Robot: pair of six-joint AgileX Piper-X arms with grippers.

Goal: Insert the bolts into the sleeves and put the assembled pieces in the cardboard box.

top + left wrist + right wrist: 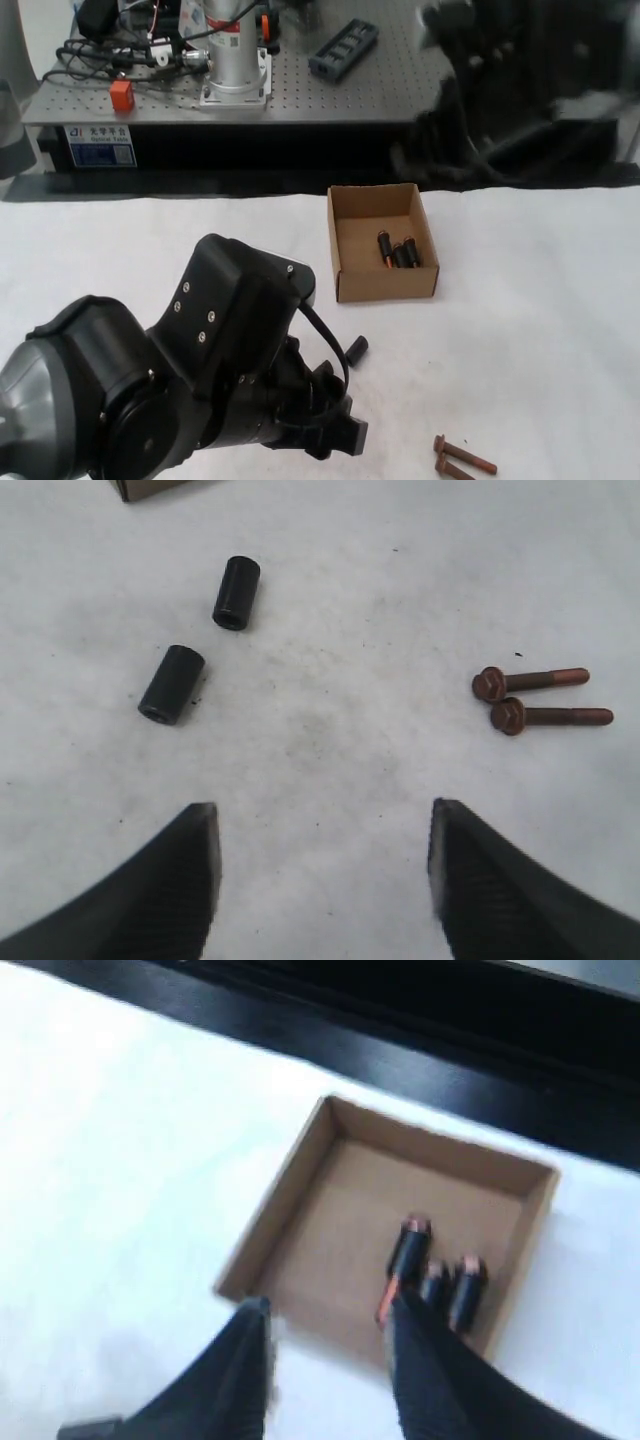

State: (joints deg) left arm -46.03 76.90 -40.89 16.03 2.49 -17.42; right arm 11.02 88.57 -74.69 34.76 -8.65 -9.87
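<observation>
Currently your left gripper [322, 810] hangs over the white surface [330, 570] with its jaws spread wide and nothing between them. Ahead of it lie two black sleeves [171, 684] near each other and, well apart from them, two copper-coloured bolts [530, 680] side by side. Your right gripper [328, 1305] is over the cardboard box [290, 1190], jaws parted and empty; three assembled pieces [435, 1280] lie inside.

White desk [560, 330], faintly smudged with grey. Plain brown cardboard box [372, 189]. The assembled pieces [398, 252] are black with copper-orange tips. Both loose sleeves [236, 593] are matte black. Both loose bolts [530, 681] are coppery brown. The left hand [322, 825] is black, its fingers [175, 890] finely ribbed.
</observation>
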